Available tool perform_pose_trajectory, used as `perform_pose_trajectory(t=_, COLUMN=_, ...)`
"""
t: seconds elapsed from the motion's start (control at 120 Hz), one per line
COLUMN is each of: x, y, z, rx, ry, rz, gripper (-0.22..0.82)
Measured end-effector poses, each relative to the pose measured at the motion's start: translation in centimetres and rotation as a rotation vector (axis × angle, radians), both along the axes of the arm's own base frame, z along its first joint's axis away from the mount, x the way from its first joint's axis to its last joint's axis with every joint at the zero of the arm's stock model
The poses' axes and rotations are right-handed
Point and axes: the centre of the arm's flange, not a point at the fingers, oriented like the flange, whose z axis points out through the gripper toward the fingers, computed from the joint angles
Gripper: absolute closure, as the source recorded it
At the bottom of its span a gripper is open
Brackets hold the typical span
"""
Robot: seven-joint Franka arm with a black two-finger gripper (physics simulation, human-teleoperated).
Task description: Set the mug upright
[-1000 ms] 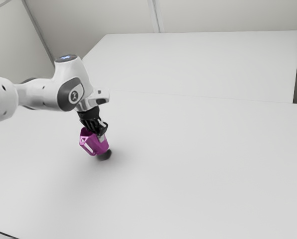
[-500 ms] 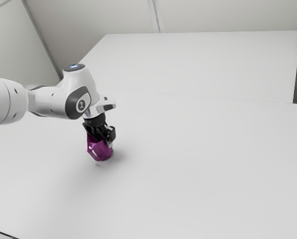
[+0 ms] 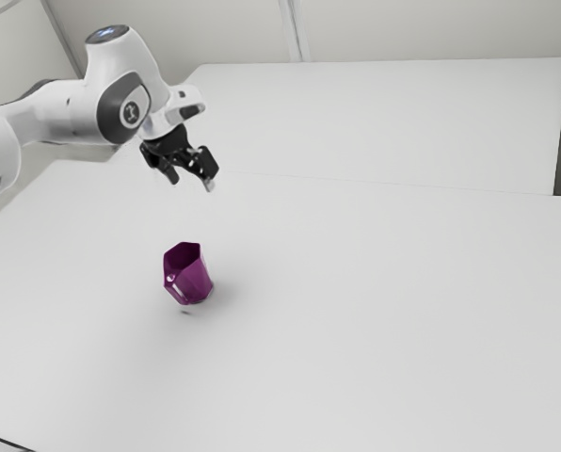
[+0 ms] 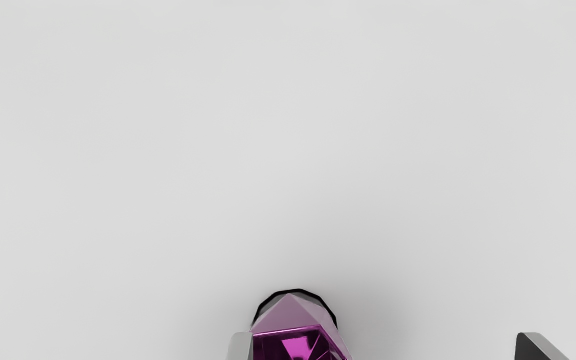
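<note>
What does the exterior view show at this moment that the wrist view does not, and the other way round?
Exterior view's own: the white arm, the gap between the raised gripper and the mug below, and the pale panel beyond the table.
Wrist view's own: the dark, faceted edge at the mug's base.
Shared: the purple mug with its mouth facing up, the pale tabletop, and the gripper's fingers standing apart.

Side camera distant, wrist camera overhead.
</note>
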Motion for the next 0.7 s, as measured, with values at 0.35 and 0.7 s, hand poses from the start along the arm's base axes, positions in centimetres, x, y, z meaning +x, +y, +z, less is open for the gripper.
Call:
perform_pose_trajectory(t=0.35, x=0.3, y=0.3, z=10.2, rx=-0.005, ry=0.022, rz=0.014, gripper=0.01)
perform_pose_trajectory(t=0.7, x=-0.7, y=0.4, z=10.0, rx=-0.009, ry=0.113, rz=0.022, gripper=0.00)
